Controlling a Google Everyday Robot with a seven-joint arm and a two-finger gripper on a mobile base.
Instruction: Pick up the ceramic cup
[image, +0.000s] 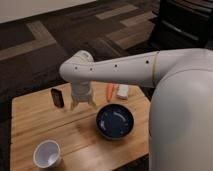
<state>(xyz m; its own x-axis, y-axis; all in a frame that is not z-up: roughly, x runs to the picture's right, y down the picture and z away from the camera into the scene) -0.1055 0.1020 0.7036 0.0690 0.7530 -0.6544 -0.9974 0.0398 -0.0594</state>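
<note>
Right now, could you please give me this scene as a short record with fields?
surface: wooden table
target: white ceramic cup, upright, near the table's front left corner, not held
hand: hand over the far part of the table, well apart from the cup
bowl: dark blue bowl, right of the cup, not touching it
far edge: black object, orange item, white item

Light wooden table (30, 117): planked grain, matt. Small white ceramic cup (47, 153): smooth, soft sheen. Wide dark blue bowl (115, 121): glazed look, glossy, bright glints inside. White arm shell (117, 69): smooth, plastic-looking, satin. Pale gripper (83, 104), over the table's far half, left of the bowl: same smooth finish. Dark floor (30, 67): matt, carpet-like.
</note>
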